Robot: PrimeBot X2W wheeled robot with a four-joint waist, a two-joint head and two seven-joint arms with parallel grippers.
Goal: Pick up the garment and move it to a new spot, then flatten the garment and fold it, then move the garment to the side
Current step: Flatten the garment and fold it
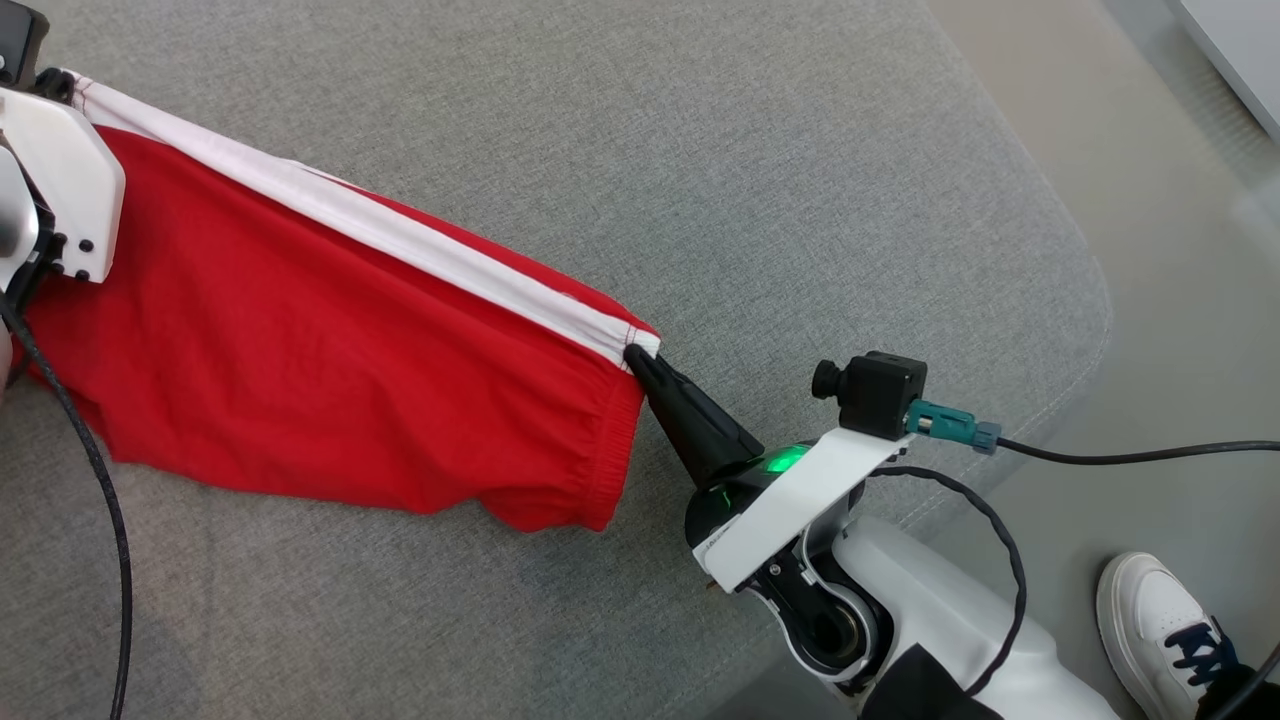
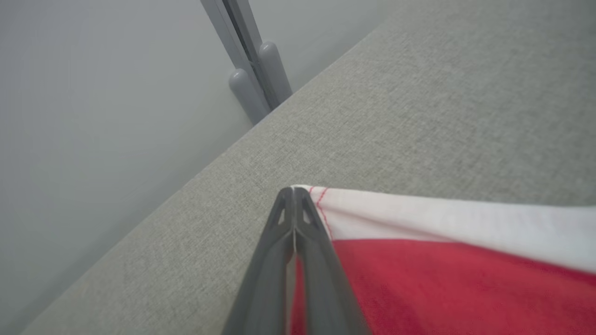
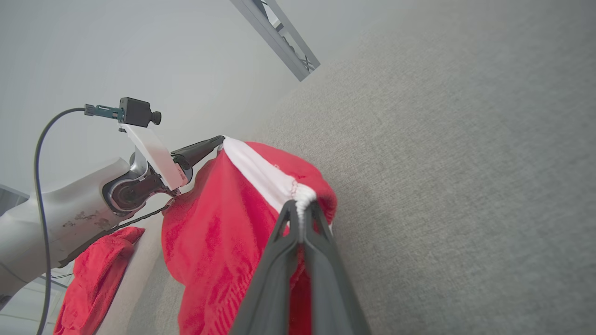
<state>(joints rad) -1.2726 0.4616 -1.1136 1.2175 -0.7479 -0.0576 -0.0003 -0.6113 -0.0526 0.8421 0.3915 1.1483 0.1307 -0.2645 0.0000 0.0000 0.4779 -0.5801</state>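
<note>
A white wrist plate (image 1: pixel 60 190) hides the garment (image 1: pixel 300 350)'s corner; the shoe (image 1: pixel 1150 620) is cropped.

The garment (image 1: pixel 300 380) is showing soft red cloth, matt, with a white cloth band. The grey surface (image 1: pixel 700 150) is looking like coarse woven fabric. The right gripper (image 1: pixel 637 354) is showing matt dark plastic, and its forearm shell (image 1: pixel 930 600) is shining as smooth, glossy white plastic.

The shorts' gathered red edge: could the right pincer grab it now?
Probably not at once: the right pincer is shut on the shorts at their white stripe. The gathered edge sits close beside it, nothing between, so it would only need to let go first.
</note>
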